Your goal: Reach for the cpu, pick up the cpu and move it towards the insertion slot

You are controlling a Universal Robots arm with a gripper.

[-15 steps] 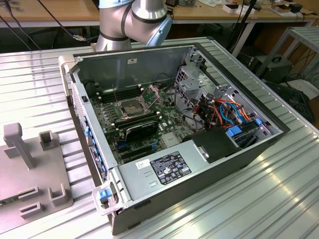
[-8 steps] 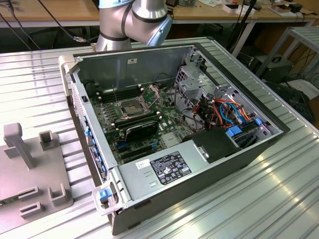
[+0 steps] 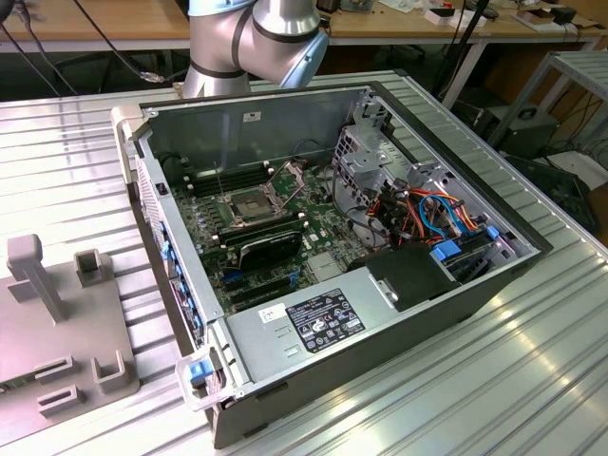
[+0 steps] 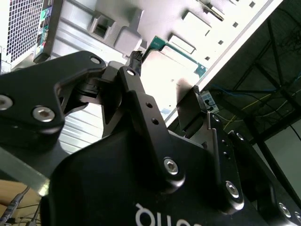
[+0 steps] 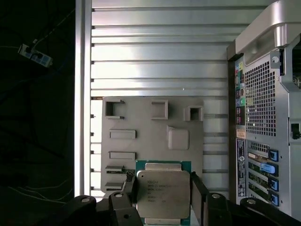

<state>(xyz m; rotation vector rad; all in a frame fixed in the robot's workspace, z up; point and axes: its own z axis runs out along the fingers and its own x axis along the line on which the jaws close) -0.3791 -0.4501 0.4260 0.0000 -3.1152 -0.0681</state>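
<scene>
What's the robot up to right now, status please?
Pincer shut on the cpu, lifted above the grey fixture plate. Insertion slot open inside the computer case. Nothing seen blocking.

An open computer case (image 3: 418,285) is lying on its side on a ribbed metal table (image 3: 532,380), showing a green motherboard (image 3: 323,252), a black finned block (image 3: 271,245), and a tangle of orange and blue cables (image 3: 442,214). A labelled grey power supply (image 3: 304,328) is sitting at the case's near end. A grey fixture plate (image 5: 155,141) with raised holders is resting on the table beside the case. Wooden benches (image 3: 95,24) are standing behind.
</scene>
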